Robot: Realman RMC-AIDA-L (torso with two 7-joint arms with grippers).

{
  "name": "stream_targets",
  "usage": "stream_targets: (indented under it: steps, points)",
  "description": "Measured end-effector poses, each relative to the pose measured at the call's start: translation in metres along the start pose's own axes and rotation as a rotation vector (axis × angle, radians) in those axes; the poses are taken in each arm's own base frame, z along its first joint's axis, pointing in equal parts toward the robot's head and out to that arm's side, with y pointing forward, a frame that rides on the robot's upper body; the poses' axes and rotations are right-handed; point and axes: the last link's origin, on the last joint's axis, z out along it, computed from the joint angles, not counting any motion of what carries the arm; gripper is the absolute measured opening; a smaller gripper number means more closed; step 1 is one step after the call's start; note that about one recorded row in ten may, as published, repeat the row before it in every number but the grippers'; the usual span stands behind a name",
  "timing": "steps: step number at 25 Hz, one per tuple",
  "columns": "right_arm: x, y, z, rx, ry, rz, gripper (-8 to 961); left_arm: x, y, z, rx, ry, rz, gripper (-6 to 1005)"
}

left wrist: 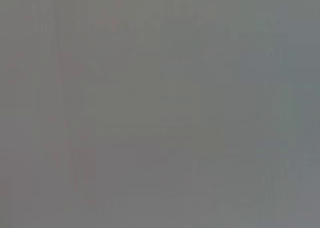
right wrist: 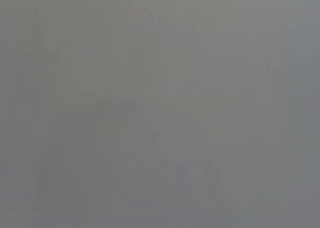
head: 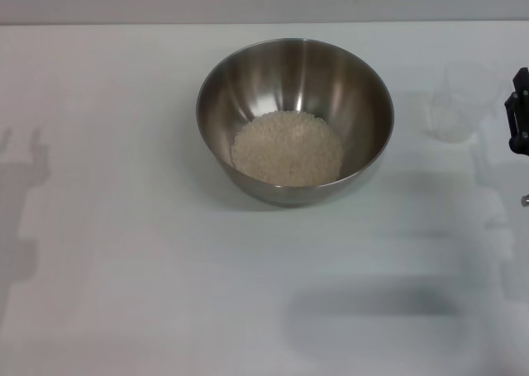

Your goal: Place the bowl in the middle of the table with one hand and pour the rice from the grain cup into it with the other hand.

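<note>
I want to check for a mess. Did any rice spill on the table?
No spill shows. The rice sits heaped inside the steel bowl, the clear grain cup stands upright beside it, and the white table looks clean.

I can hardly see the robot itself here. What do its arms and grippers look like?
Very little shows. At the head view's right edge, beside the grain cup, a black, blocky, angular piece of the right gripper pokes in, with a small metal part below it. No cables or markings are visible. The left gripper is out of view; only grey arm shadows cross the table.

A bare test bench, by the look: plain white table (head: pixel 124 227) against a blank pale wall (head: pixel 248 0).
</note>
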Motion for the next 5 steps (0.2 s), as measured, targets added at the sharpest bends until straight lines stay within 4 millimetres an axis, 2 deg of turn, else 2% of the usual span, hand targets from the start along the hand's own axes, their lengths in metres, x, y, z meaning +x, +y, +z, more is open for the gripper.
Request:
stream_targets:
  steps: [5]
  points:
    - [-0.0007, 0.0008, 0.0013, 0.004, -0.003, 0.007, 546, 0.0025, 0.0019, 0.004, -0.006, 0.01, -0.001, 407]
